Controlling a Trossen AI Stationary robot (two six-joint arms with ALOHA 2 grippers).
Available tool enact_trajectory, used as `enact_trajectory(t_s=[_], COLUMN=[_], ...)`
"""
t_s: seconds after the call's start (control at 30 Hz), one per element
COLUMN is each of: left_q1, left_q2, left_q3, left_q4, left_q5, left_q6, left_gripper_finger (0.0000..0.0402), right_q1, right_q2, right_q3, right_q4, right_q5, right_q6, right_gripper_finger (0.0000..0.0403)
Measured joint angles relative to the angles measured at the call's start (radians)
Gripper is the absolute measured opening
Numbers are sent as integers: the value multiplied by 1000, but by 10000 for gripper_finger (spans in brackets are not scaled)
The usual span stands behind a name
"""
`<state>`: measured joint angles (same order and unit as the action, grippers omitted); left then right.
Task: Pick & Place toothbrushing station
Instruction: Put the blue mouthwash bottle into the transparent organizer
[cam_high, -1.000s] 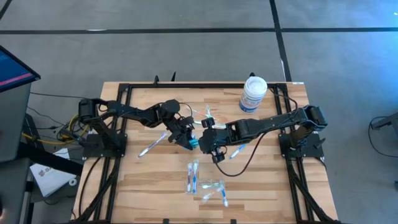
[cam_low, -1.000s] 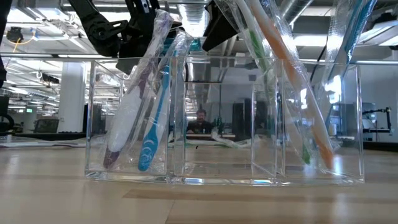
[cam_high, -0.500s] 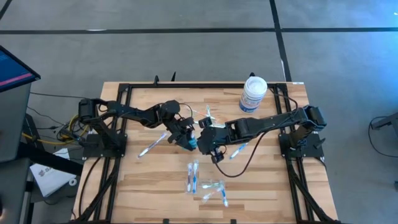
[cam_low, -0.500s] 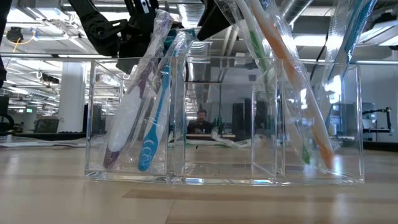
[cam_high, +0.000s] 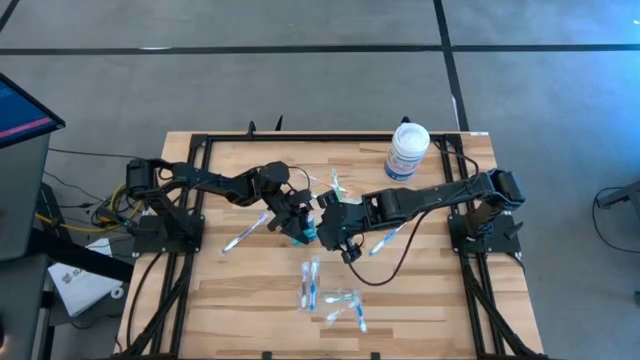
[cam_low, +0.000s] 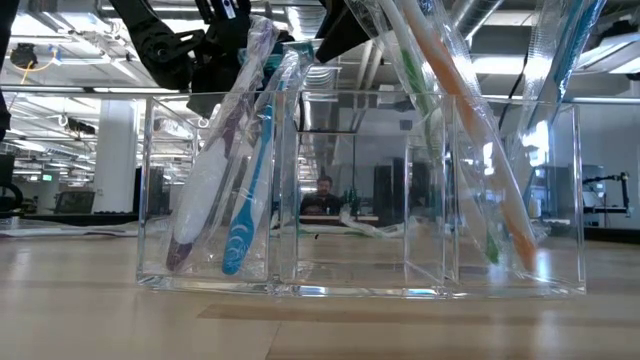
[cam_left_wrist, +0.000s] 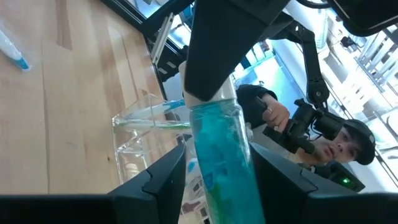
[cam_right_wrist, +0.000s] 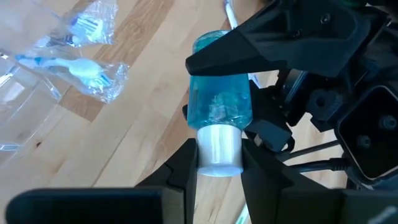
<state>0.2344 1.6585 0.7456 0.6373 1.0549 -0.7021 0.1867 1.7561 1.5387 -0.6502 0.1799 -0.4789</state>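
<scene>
A short teal tube (cam_high: 308, 232) with a white cap hangs in the air over the table's middle, between my two grippers. My left gripper (cam_high: 300, 226) comes in from the left and is shut on the tube. My right gripper (cam_high: 320, 234) comes in from the right and is shut on the tube's cap. A clear plastic tray (cam_low: 360, 200) with compartments stands near the front edge. Wrapped toothbrushes (cam_low: 245, 170) lean in it, handles on its floor. A purple and white toothbrush (cam_high: 245, 235) lies flat on the wood at the left. My left gripper pinches the tube's teal body (cam_left_wrist: 219, 177) between its two fingers, about level from the table's left. In the right wrist view its fingers (cam_right_wrist: 267, 46) lie across the body's far end. The tube is lifted clear of the table. My right gripper pinches the tube's white cap (cam_right_wrist: 217, 146) between its two fingers (cam_right_wrist: 261, 171), slanting down from the table's right. The teal body sticks out beyond the fingertips toward my left gripper.
A big white tub with a blue label (cam_high: 408, 150) stands at the back right. Another wrapped toothbrush (cam_high: 385, 240) lies under my right arm. A black frame (cam_high: 200, 140) runs round the table. Beyond the table a person (cam_left_wrist: 336, 143) shows.
My right gripper has rolled a little and edged upward with the cap. In the low view the tube's teal end stands slightly higher than a second ago. My left arm has stayed in place.
</scene>
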Motion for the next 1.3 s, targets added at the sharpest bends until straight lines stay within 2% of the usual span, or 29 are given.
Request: enact_trajectory(t_s=[0.17,0.4,0.5,0.57,0.73,0.87,1.03,1.2,1.3], left_q1=[-11,-10,-10,-10,-10,-10,-11,-11,-12], left_q2=[0,1,1,1,1,1,1,1,1], left_q3=[0,0,0,0,0,0,-8,-36,-53], left_q4=[0,-8,-9,-7,2,-2,-5,-6,-3], left_q5=[9,11,11,11,8,-19,-92,-182,-235], left_q6=[35,48,65,74,113,157,257,358,406], left_gripper_finger=[147,75,61,62,71,66,68,68,68], right_q1=[-9,-9,-9,-9,-5,1,4,3,8], right_q2=[0,-1,-1,-1,-1,-16,-51,-82,-99], right_q3=[0,0,0,0,1,1,1,-1,3], right_q4=[1,8,8,10,1,-2,-58,-134,-123], right_q5=[-6,-16,-19,-19,-19,7,30,31,31], right_q6=[-2,-1,4,19,54,84,145,213,227], right_gripper_finger=[85,85,86,101,166,190,182,154,135])
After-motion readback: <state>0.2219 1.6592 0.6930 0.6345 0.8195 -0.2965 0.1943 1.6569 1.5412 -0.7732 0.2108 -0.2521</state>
